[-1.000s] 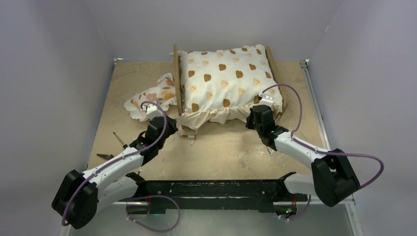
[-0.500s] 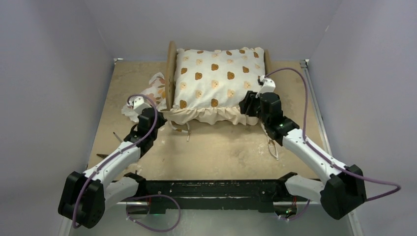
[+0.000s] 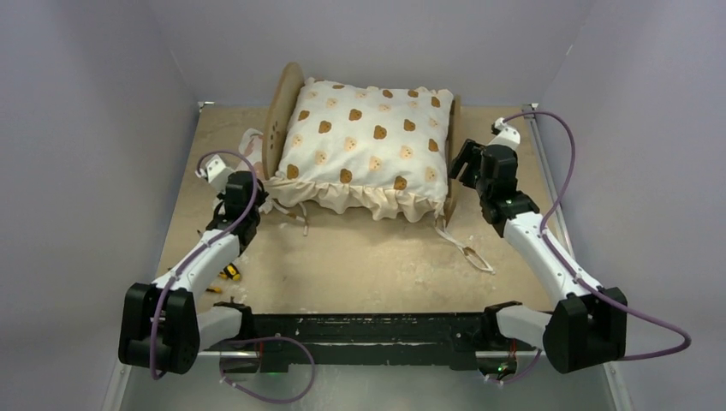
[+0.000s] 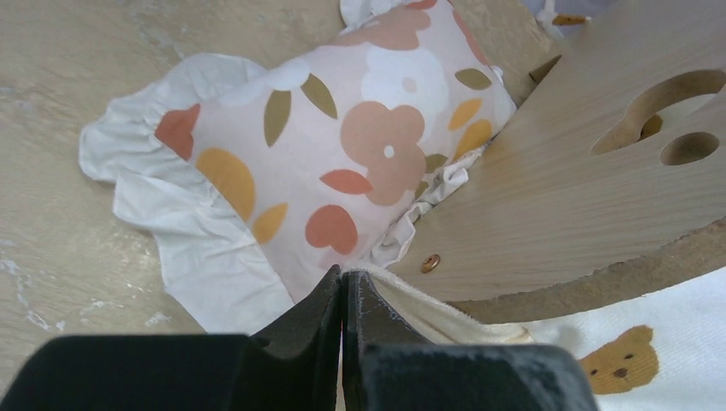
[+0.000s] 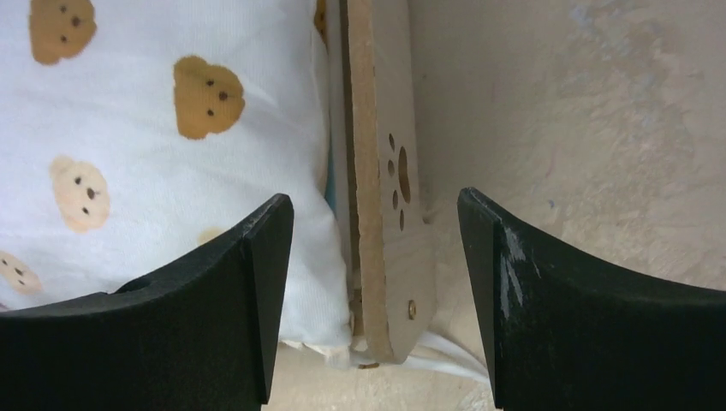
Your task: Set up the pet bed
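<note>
Top external: pet bed [image 3: 276, 120] sits far-centre on the surface [image 3: 385, 265], long axis left-right and slightly skewed, headboard [image 4: 556, 188] pointing left.
Bear-print cushion [image 3: 364, 137] lies on it, with the floral pillow [image 4: 342, 145] just outside the headboard. Right hand [image 5: 372, 205] is released, straddling the foot panel [image 5: 389, 214]. Left hand [image 4: 344, 282] is clenched at the cushion's ruffle, possibly pinching it.

That bear-print cushion [image 3: 364, 141] totally hid the base of the pet bed [image 3: 278, 120]; yellow bits [image 3: 229, 272] on the tabletop [image 3: 385, 257] were too tiny to ID.
</note>
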Tool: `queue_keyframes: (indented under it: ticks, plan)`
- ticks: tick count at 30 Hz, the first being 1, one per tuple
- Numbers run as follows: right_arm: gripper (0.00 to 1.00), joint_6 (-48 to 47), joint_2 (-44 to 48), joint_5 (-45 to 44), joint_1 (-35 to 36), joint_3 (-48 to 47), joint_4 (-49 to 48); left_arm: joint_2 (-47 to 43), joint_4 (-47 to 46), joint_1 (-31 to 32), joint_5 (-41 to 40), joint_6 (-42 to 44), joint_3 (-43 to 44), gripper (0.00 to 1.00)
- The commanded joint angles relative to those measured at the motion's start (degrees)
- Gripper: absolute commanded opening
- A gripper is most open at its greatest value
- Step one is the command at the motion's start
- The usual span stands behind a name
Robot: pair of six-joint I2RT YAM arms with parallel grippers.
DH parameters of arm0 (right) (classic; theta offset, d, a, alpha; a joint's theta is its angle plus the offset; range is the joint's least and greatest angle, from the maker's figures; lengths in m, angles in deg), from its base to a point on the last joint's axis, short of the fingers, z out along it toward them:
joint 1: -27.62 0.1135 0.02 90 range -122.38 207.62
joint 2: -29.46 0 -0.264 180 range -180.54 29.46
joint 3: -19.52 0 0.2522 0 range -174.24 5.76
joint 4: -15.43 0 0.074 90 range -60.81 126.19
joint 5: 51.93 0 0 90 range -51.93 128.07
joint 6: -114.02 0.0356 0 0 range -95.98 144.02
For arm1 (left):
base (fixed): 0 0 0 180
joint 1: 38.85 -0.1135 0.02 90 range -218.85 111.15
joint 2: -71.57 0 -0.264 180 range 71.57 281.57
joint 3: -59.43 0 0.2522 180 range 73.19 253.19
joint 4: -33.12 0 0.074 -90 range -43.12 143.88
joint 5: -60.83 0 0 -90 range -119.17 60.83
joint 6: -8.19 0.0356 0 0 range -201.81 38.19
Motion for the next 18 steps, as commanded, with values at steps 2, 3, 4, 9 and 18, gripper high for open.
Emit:
queue_keyframes:
  ticks: [2, 3, 4, 9, 18]
  plan:
    - [0.72, -0.8, -2.7, 8.4, 0.4, 0.9, -4.6, -0.1, 0.1, -2.9, -4.0, 0.9, 3.5, 0.12]
    - [0.72, -0.8, -3.2, 11.1, 0.5, 1.4, -5.5, -0.5, 0.9, -3.0, -4.3, 1.0, 3.9, 0.22]
    - [0.71, -0.6, -3.6, 14.1, 0.5, 2.0, -7.2, -1.1, 1.9, -3.1, -4.5, 1.1, 4.3, 0.32]
    - [0.69, 2.2, -6.1, 23.4, 3.2, 3.6, -13.5, -7.4, 8.2, -2.9, -4.9, 1.9, 6.8, 0.56]
    - [0.69, 6.4, -14.4, 25.2, 17.9, -4.1, -20.7, -11.0, 17.4, 11.2, -1.3, 7.9, 16.4, 0.68]
